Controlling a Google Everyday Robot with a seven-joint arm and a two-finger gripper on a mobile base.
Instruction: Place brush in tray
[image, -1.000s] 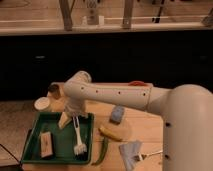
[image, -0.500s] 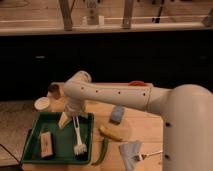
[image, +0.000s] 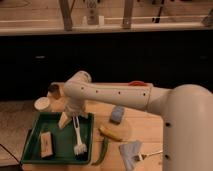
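The dark green tray lies at the front left of the wooden table. The slim white brush lies lengthwise inside it, near its right rim, with the bristled head toward the front and the handle's top end reaching up to my gripper. My gripper hangs over the tray's back part, at the handle's top end. My white arm reaches in from the right and hides the point where gripper and handle meet.
A tan block with a dark stripe lies in the tray's left half. A white cup stands behind the tray. A blue sponge, a yellow banana, a green pepper and a grey cloth lie to the right.
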